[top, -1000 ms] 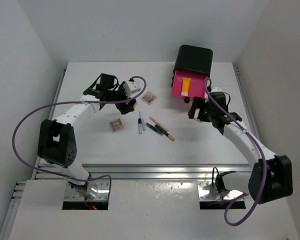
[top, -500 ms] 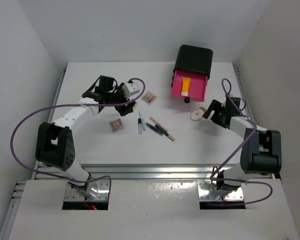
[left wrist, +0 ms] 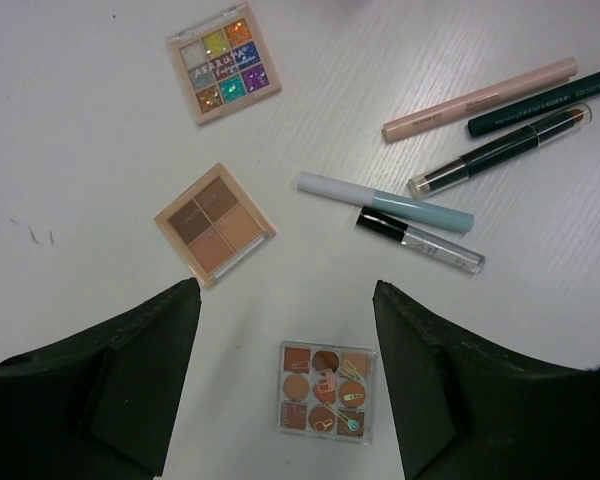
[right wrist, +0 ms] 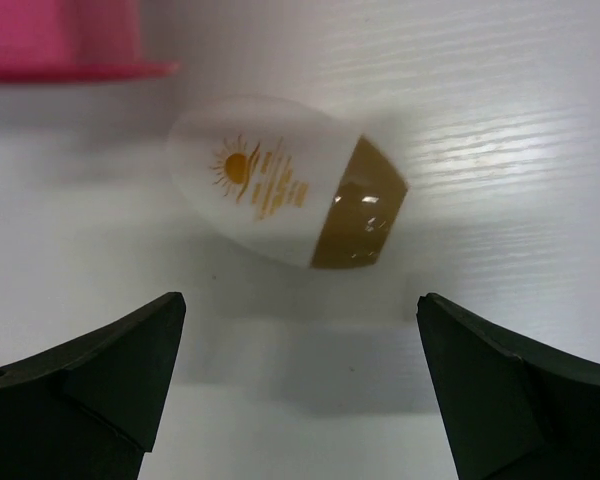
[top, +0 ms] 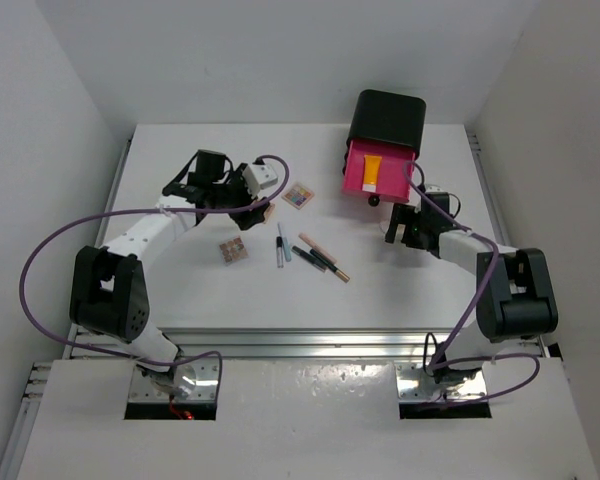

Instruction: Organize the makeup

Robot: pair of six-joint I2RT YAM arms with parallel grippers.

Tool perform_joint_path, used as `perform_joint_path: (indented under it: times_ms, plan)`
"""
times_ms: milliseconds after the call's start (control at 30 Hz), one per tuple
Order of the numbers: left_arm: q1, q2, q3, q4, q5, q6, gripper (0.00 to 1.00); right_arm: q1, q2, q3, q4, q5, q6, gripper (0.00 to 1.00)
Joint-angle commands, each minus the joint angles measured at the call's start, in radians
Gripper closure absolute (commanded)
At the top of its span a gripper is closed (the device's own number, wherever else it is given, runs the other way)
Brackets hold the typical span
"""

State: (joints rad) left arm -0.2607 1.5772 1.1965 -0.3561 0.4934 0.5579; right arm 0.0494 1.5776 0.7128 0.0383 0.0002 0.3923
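Right tool [right wrist: 300, 298]: you held it spread wide and low over a white oval bottle with a sun print and brown cap [right wrist: 265, 180]. Neither finger touched it.
Change: half a second earlier the overhead view showed that bottle bare beside your tool. Now the tool covered it, and the right hand had come down lower.
Meaning: probably a line-up for a grasp; the bottle was not yet taken.
Bottle's place: it lay on the white tabletop [right wrist: 500, 90], just beside the open pink drawer [right wrist: 60, 40].
Left tool [left wrist: 285, 290]: open and empty, it had barely moved. It hovered above the square glitter palette [left wrist: 224, 62], the brown four-pan palette [left wrist: 215, 224] and the clear-lidded orange palette [left wrist: 327, 391].
Sticks: five thin sticks [left wrist: 385, 201] lay loose beside the palettes.
Stowed: the short orange white-capped tube [top: 372, 172] lay in the drawer of the black box [top: 390, 115].
Hidden: overhead, the bottle sat under your tool and the brown palette could not be picked out. One dark stick ran off the left wrist view.
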Motion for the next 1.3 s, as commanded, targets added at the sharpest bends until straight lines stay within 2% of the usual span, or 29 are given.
perform_joint_path:
  times_ms: [0,67,100,200,367,433,700,1033,1267]
  plan:
    - [0.011,-0.043,-0.009,0.023,0.01,0.023,0.24,-0.005,0.022,0.094,-0.067,0.115,-0.006,0.0]
    - [0.011,-0.043,-0.009,0.023,0.01,0.023,0.24,-0.008,0.03,0.094,-0.046,0.083,-0.047,0.0]
    - [0.011,-0.043,-0.009,0.023,0.01,0.023,0.24,-0.005,0.033,0.082,-0.014,0.067,-0.117,0.0]
    - [0.011,-0.043,-0.009,0.023,0.01,0.033,0.23,-0.006,0.033,0.085,0.025,-0.058,-0.241,0.0]
    - [0.011,-0.043,-0.009,0.023,0.001,0.043,0.23,-0.039,0.082,0.175,-0.119,-0.245,-0.456,0.0]
    - [0.011,-0.043,-0.009,0.023,0.001,0.043,0.23,-0.039,0.111,0.213,-0.187,-0.237,-0.477,0.0]
    - [0.011,-0.043,-0.009,0.023,0.001,0.043,0.23,-0.039,0.185,0.264,-0.233,-0.183,-0.5,0.01]
    - [0.011,-0.043,-0.009,0.023,0.001,0.053,0.22,-0.037,0.24,0.28,-0.215,-0.123,-0.475,0.06]
    - [0.011,-0.043,-0.009,0.023,0.001,0.053,0.22,-0.036,0.248,0.266,-0.21,-0.097,-0.443,0.22]
